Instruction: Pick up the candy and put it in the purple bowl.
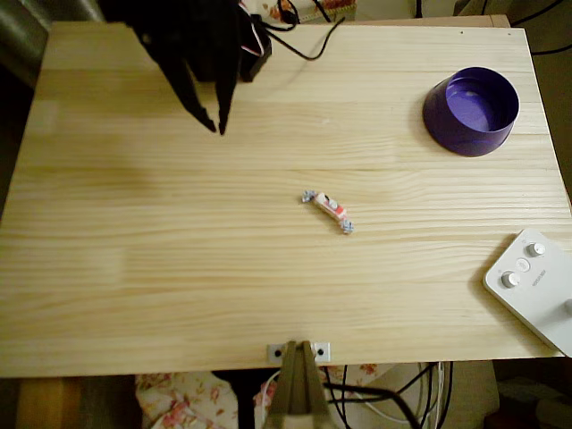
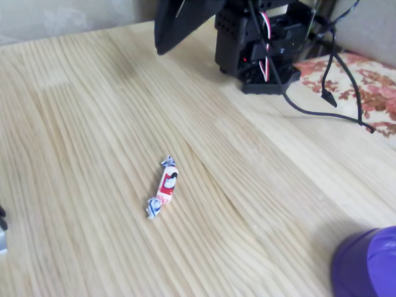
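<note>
Arm's moving at the back, nothing grabbed yet

The fingers [image 1: 213,123] hang slightly parted and empty over the table [image 1: 134,268]. The candy [image 1: 328,207] lies flat mid-table, well apart from them, wide open for a grab, and the purple bowl [image 1: 471,112] waits farther off, rim up, ready for the drop.

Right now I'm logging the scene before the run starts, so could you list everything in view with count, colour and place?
Small wrapped candy: one, white wrapper with red marks and bluish twisted ends, lying near the table's middle.
Round purple plastic bowl: one, deep purple, glossy inside, upper right in the overhead view.
White device with round knobs: one, at the right edge in the overhead view.
Pale wooden table: one, light pine.
Black cables: several, behind the arm's base.
Flowered cloth: one, red and cream, beside the table.
Robot gripper: one, black, jaws pointing down at upper left, apart from the candy.
</note>
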Available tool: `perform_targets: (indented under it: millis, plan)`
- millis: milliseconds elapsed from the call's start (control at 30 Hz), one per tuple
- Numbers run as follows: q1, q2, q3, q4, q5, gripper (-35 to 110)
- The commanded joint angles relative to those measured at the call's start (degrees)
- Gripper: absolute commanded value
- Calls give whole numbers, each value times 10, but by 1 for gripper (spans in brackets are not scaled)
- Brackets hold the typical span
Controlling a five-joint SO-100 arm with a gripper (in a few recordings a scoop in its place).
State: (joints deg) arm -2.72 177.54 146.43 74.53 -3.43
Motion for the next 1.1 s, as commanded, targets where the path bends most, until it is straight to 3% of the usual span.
perform_targets:
  millis: [0, 300, 467, 700, 1067]
  plan:
    - [-53, -25, -67, -29, -4, -1]
    - [-183, -217, -103, -134, -62, -1]
    - [-204, -390, -163, -211, -109, -1]
    - [-209, -596, -201, -322, -90, 3]
    - [-253, -664, -193, -356, -70, 16]
